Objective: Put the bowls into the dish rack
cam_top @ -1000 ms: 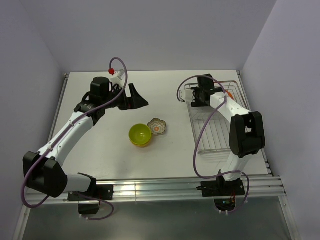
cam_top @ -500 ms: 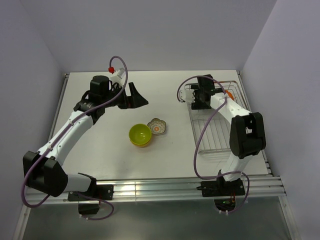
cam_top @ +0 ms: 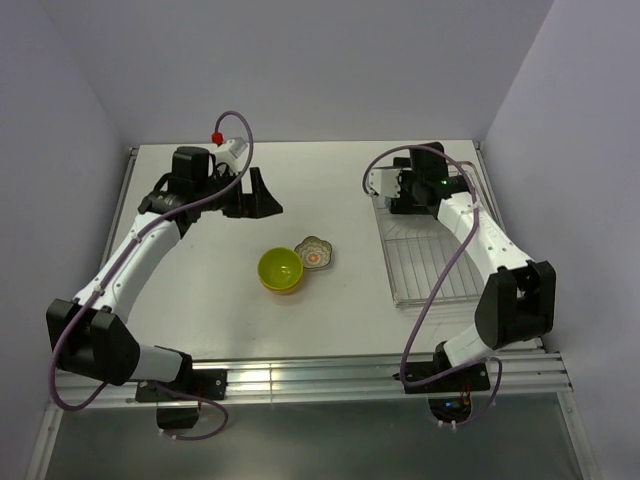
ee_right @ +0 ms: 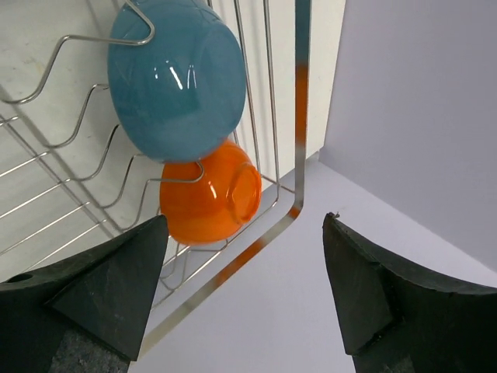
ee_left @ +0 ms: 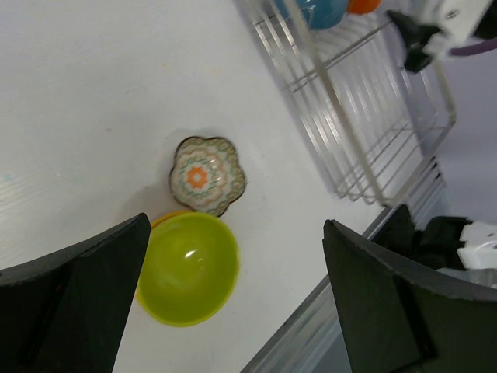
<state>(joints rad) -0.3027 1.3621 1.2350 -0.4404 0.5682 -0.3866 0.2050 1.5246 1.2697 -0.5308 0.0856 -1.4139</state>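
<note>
Your left gripper (ee_left: 235, 227) stands with its jaws spread wide, one dark finger (ee_left: 78, 295) at the lower left and the other at the lower right, with nothing between them. Beneath it on the white table (ee_left: 85, 109) you have a lime-green bowl (ee_left: 190, 268), upright and empty. The scalloped floral dish (ee_left: 206, 176) lies just beside it, rim against rim as far as can be told. The wire dish rack (ee_left: 331, 101) sits well apart at the upper right. At its far end, cut by the top edge, a blue bowl (ee_left: 314, 9) and an orange bowl (ee_left: 363, 5) rest side by side. Part of your right arm (ee_left: 439, 19) shows in the upper right corner, by the rack.
</note>
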